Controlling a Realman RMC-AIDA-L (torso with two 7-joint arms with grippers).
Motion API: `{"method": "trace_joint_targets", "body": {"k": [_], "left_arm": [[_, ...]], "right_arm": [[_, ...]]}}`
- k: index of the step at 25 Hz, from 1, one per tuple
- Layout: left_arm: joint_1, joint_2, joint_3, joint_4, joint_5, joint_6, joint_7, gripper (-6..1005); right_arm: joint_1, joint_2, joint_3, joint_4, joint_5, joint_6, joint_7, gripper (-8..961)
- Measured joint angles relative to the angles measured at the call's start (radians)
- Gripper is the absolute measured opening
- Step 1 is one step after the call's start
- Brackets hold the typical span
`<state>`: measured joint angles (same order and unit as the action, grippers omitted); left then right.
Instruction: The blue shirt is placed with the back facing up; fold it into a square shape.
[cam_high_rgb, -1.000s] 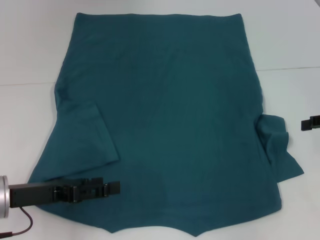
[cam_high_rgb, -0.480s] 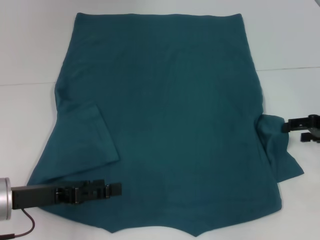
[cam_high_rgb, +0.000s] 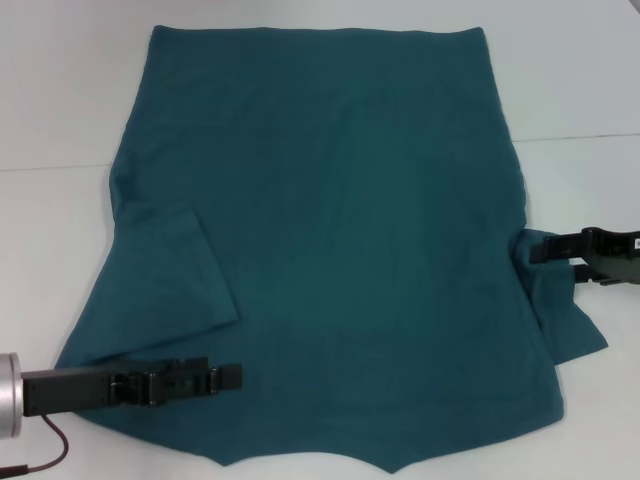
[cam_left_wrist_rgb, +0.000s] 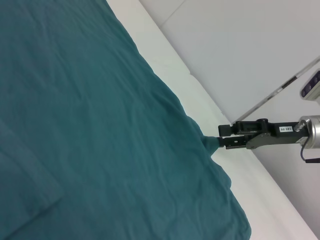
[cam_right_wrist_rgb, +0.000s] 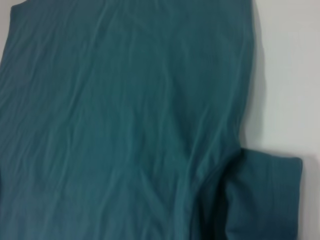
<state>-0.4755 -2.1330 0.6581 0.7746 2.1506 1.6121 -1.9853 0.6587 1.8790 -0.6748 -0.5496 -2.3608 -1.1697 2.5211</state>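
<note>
Shirt (cam_high_rgb: 330, 260) spread back-up on the white counter (cam_high_rgb: 50, 110), at the outset of the fold. Nearest the robot lies the collar edge, its shallow notch at the near rim of the head view; the hem lies at the far side.

Left gripper (cam_high_rgb: 215, 378): low over the near left corner of the shirt, just beside the left sleeve (cam_high_rgb: 165, 290), its dark fingers reaching inward over the cloth. Whether they are parted or closed, and whether they have hold of any fabric, cannot be told from the head view; the left wrist view does not show them.

Left sleeve: already lying in over the body, with one clean diagonal edge.

Right gripper (cam_high_rgb: 535, 248): at the right edge, level with the right sleeve (cam_high_rgb: 560, 300), with its fingertips (cam_left_wrist_rgb: 222, 142) touching the fabric where the sleeve joins the body. In the left wrist view the two fingers stand slightly apart with a small peak of cloth at their tips; a firm grasp is not evident.

Right sleeve: rumpled and projecting beyond the body outline, shown also in the right wrist view.

Progress, as judged: early. The body panel is flat and unfolded from collar to hem. Remaining work appears to be bringing the right sleeve and both sides inward, then folding lengthwise to reach a square.
</note>
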Motion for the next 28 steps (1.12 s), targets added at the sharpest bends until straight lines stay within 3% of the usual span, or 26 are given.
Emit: {"method": "trace_joint_targets", "body": {"k": [15,21,28], "left_arm": [[-0.006,-0.004,0.0,0.0,0.0,-0.003,0.0,873],[-0.017,-0.004,0.0,-0.014,0.0,-0.013,0.0,873],[-0.016,-0.004,0.0,-0.015,0.0,-0.014,0.0,873]], "right_arm": [[-0.005,0.001,-0.028,-0.006,-0.002,0.016,-0.013,801],[0.005,0.023,-0.028,0.003,-0.002,0.027,-0.028,800],[0.007,0.024,-0.016,-0.008,0.004,0.022,-0.021,799]]}}
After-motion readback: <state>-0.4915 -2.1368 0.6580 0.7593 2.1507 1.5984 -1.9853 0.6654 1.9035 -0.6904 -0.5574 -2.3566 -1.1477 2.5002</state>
